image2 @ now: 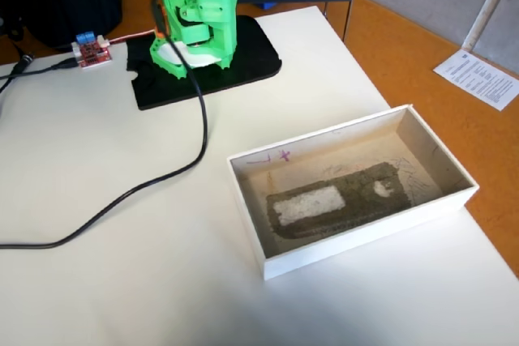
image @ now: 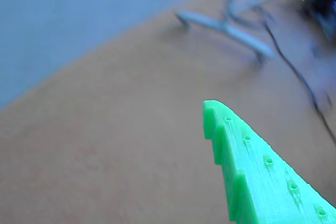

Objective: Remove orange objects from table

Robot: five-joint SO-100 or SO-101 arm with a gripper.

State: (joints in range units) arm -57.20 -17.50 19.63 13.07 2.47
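Note:
No orange objects show in either view. The table (image2: 97,281) is a wide cream top in the fixed view, and nothing orange lies on it. The green arm's base (image2: 195,26) stands on a black plate at the table's far edge, and the arm rises out of the top of the frame. In the wrist view only one green finger (image: 252,177) of the gripper shows, at the lower right, hanging over the orange-brown floor with nothing on it. The other finger is out of frame, so I cannot tell whether the gripper is open or shut.
A shallow white box (image2: 369,237) with a grey-stained bottom sits on the table's right half. A black cable (image2: 162,180) runs from the arm across the table's left side. A small red board (image2: 91,52) lies beside the base. A metal stand foot (image: 226,24) and a cable rest on the floor.

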